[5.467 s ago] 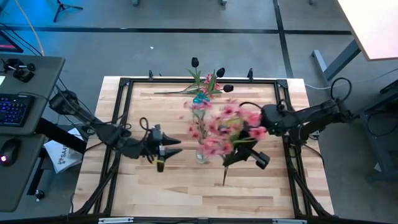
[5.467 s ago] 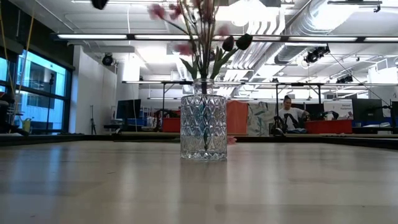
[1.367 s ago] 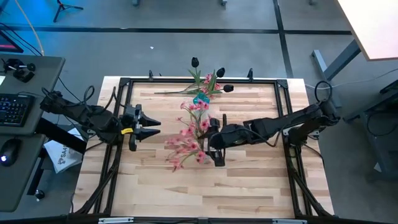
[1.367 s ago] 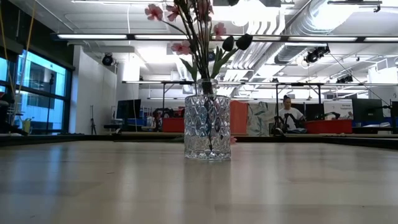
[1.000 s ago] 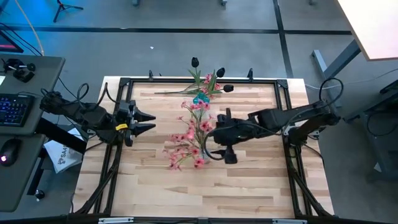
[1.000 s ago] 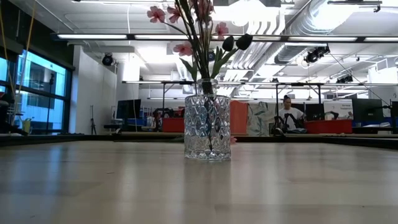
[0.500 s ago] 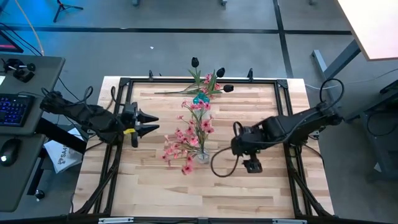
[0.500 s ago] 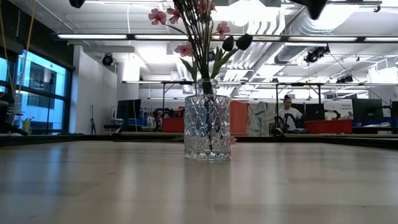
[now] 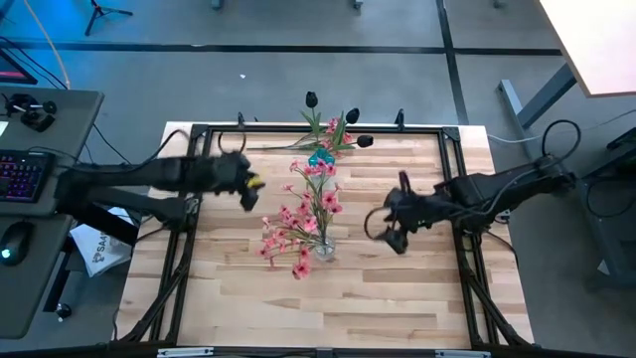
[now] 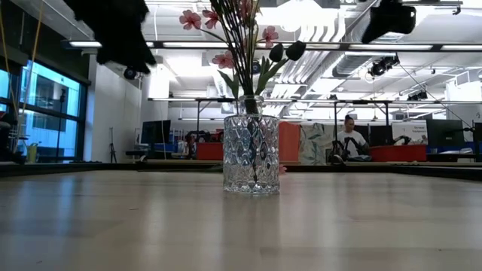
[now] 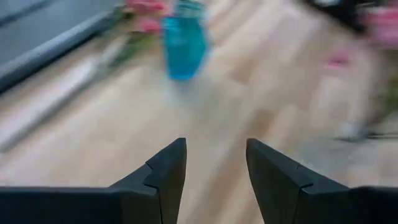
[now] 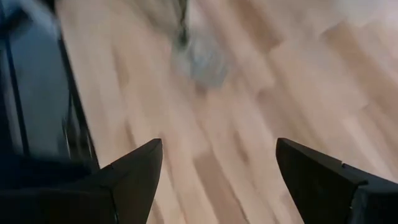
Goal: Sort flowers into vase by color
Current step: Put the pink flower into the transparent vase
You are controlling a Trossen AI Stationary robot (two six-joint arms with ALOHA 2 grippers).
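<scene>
Pale wood planks of the table [image 9: 397, 288] fill my overhead picture, and near their middle stands the clear cut-glass vase [image 9: 324, 249], my landmark. A spray of small pink blossoms on thin green stems [image 9: 290, 231] sits in it, fanning out toward the left arm's side. Beyond the vase, at the far edge of the table, I see a small blue vase [image 9: 320, 156] with pink blooms, and the black buds on green stems [image 9: 351, 115] lie around it. My left gripper [image 9: 246, 189] hangs in the air to the left of the clear vase and a little farther back — blurred, holding nothing I can see. My right gripper [image 9: 395, 237] hangs to the right of the vase, level with it.

From table height, the clear vase [image 10: 251, 153] stands upright, pink blossoms [image 10: 220, 58] and two black buds [image 10: 287, 51] showing above its rim. A dark blurred arm hangs high to the left of it, another high to the right.

The left wrist picture shows the left gripper [image 11: 215, 163] with fingers apart and nothing between them — the blue vase [image 11: 184, 38] lies ahead.

The right wrist picture shows the right gripper [image 12: 216, 163] spread wide and empty over bare planks.
</scene>
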